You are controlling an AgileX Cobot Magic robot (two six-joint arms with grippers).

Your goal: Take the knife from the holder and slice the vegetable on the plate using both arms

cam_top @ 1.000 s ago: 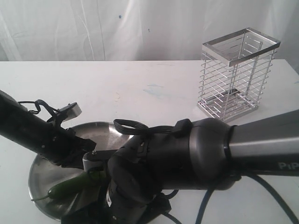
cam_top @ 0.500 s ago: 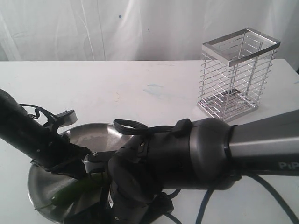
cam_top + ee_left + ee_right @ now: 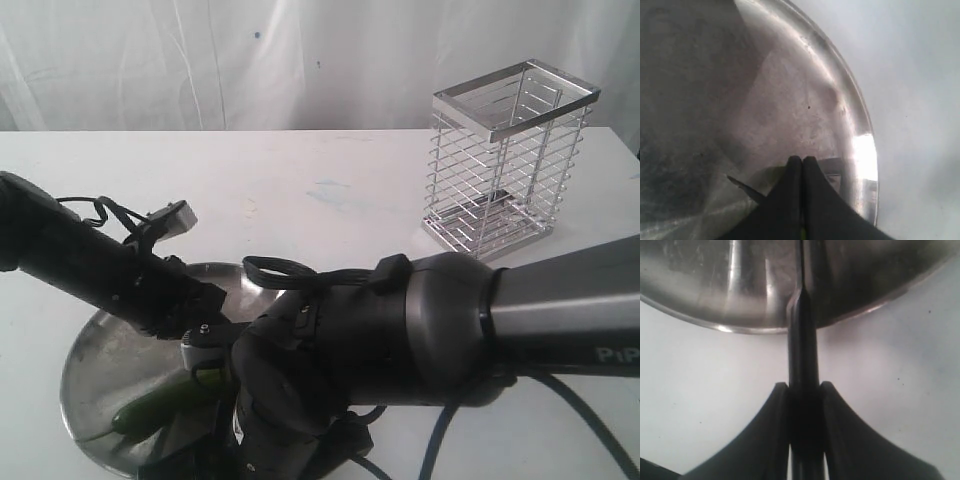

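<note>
Black pads of the right end effector [image 3: 804, 385] were closed on the dark handle of the knife [image 3: 802, 340], one pad on each side. The knife ran straight out from the grip, across the raised rim of the stainless-steel plate [image 3: 740, 295] and over its dull interior. The left end effector [image 3: 801, 159] was fully closed, its two black fingers pressed flat together with nothing visibly held between them. It hung over the plate's brushed surface close to the rim.

On the plate lay the vegetable [image 3: 160, 405], slender and dark green, towards the near left part of the dish and partly hidden behind the right arm [image 3: 450, 320]. The left arm [image 3: 90, 265] reached in from the left above the plate, a loop of black cable on its back. The only writing was pale lettering [image 3: 617, 355] on the right arm's grey sleeve, cut off by the frame edge after "PiP".

Well apart from the plate, at the far right of the bench [image 3: 300, 180], the chrome wire holder [image 3: 505, 160] stood upright. The bench top was white, with a faint bluish smudge near its middle. A white cloth backdrop [image 3: 200, 60] hung in creases behind it.
</note>
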